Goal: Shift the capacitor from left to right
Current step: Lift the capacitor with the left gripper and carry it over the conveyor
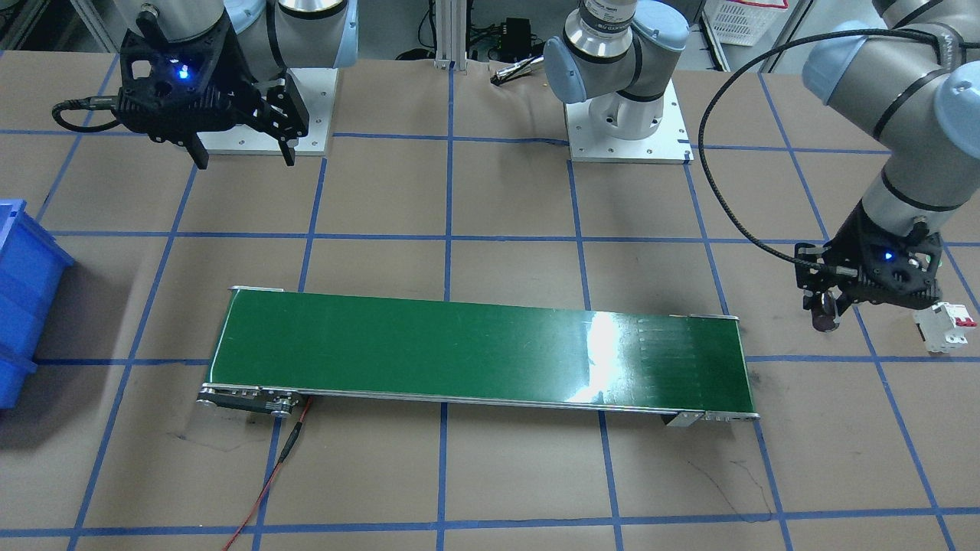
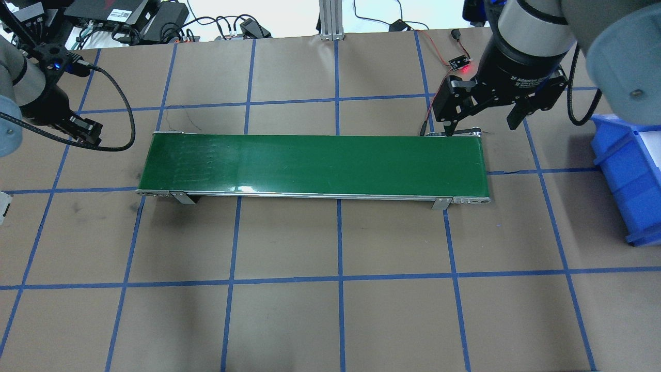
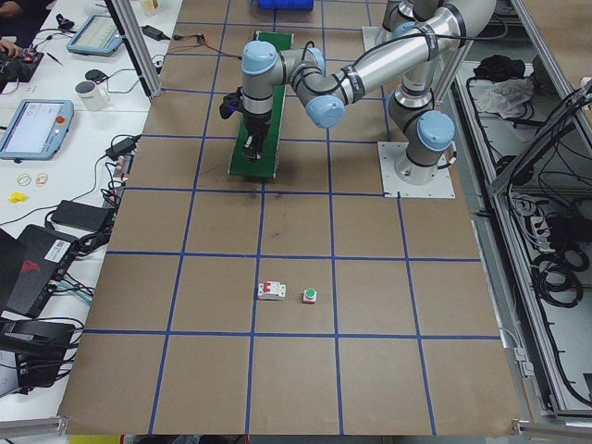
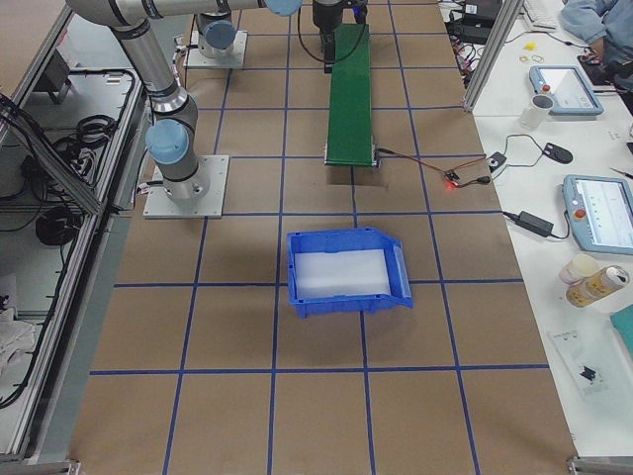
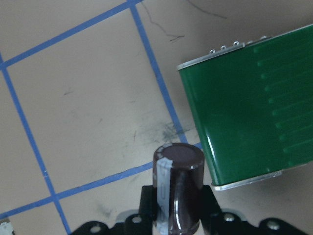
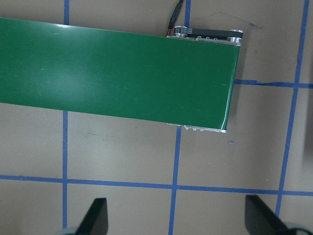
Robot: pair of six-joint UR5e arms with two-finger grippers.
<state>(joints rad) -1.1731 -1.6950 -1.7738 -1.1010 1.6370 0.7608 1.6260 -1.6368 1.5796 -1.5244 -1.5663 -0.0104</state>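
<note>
The capacitor (image 5: 178, 188), a stubby dark brown cylinder with a pale stripe, stands upright between my left gripper's fingers (image 5: 146, 205). My left gripper (image 1: 827, 317) is shut on it and holds it above the brown table, just off the left end of the green conveyor belt (image 1: 475, 352). The capacitor also shows in the front view (image 1: 824, 312). In the overhead view the left gripper (image 2: 85, 132) hides it. My right gripper (image 1: 241, 149) is open and empty, hovering by the belt's right end (image 2: 465, 160); its fingers (image 6: 98, 218) show wide apart.
A white circuit breaker (image 1: 945, 325) with red switches lies on the table close beside the left gripper. A green-capped push button (image 3: 310, 296) sits next to it. A blue bin (image 2: 630, 175) stands at the robot's right. A red wire (image 1: 268, 490) runs from the conveyor.
</note>
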